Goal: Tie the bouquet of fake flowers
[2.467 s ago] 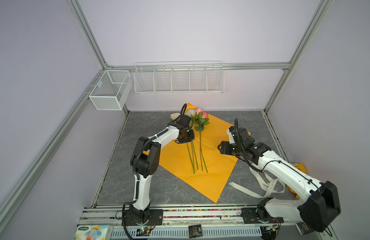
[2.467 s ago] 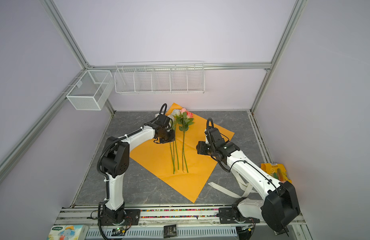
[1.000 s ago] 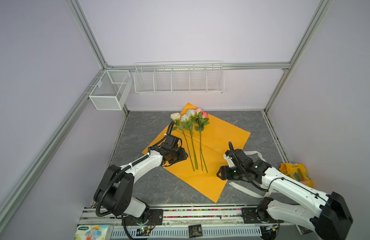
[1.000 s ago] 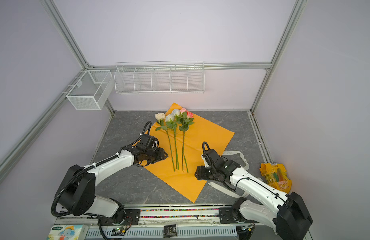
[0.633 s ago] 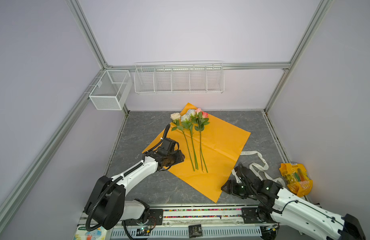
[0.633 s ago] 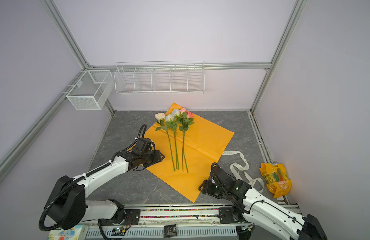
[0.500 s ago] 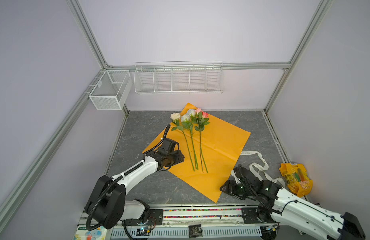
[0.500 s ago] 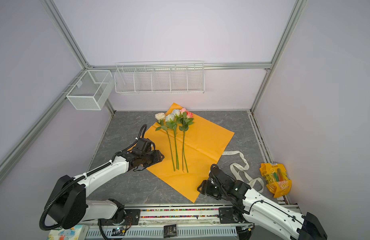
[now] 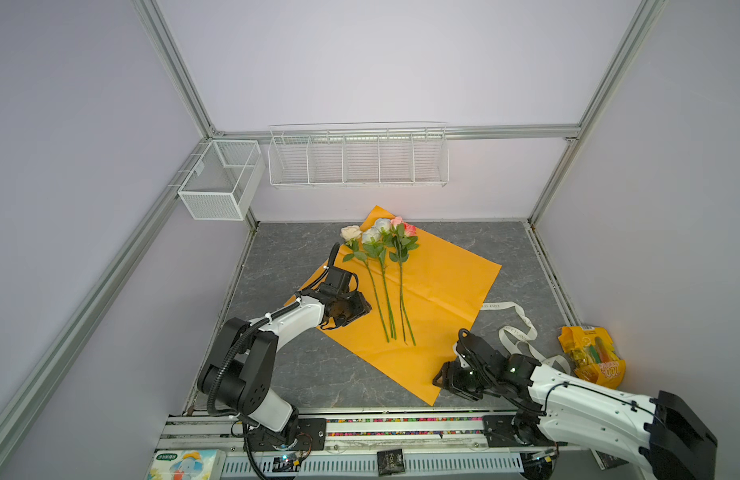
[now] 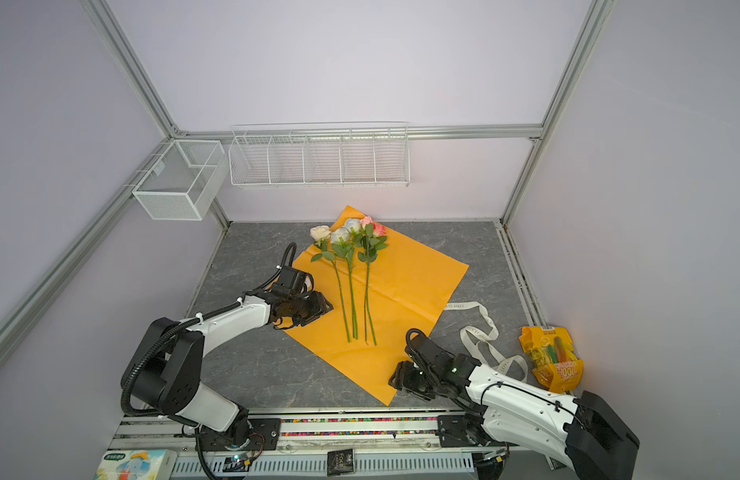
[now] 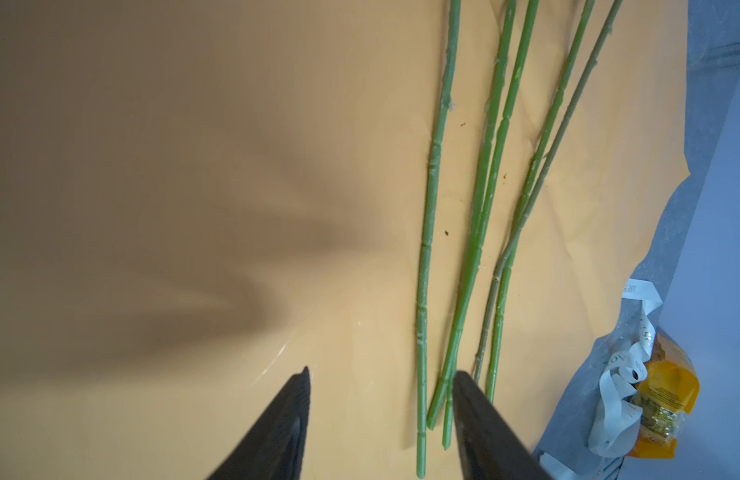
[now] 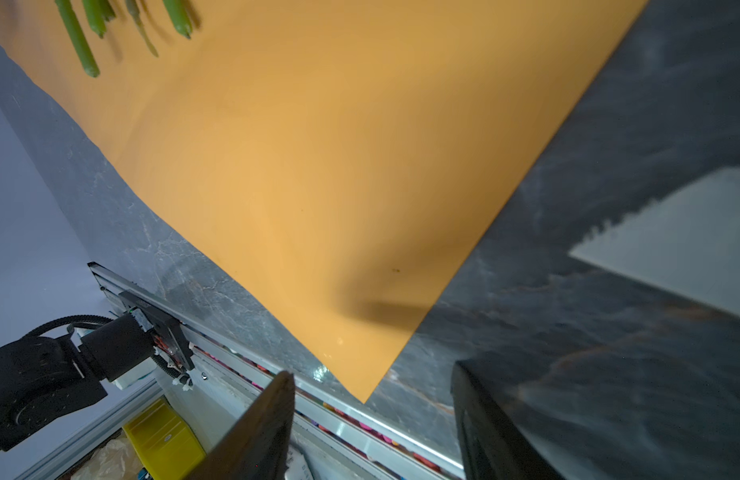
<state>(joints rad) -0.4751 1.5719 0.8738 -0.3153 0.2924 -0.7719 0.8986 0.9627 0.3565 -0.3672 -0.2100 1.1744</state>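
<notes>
Both top views are bright and evenly lit, with soft light from above; the far wall [image 9: 360, 203] [image 10: 318, 203] carries a faint, warmer patch below the wire shelf [image 9: 357, 166]. Shadows on the gray table [image 9: 285, 365] are faint. Everything is sharp, though the wide lens spreads the side walls [image 9: 68, 166] outward at the edges.

In the left wrist view a broad, soft shadow darkens much of the orange paper [image 11: 172, 187]. A thin streak of glare lies just beside the fingers [image 11: 276, 428] of the left gripper [image 11: 380, 370], which are black and blurred. The flower stems [image 11: 484, 187] are crisp.

The right wrist view is mostly clear: stem ends, table and a pale strip [image 12: 671, 241] can all be made out.
</notes>
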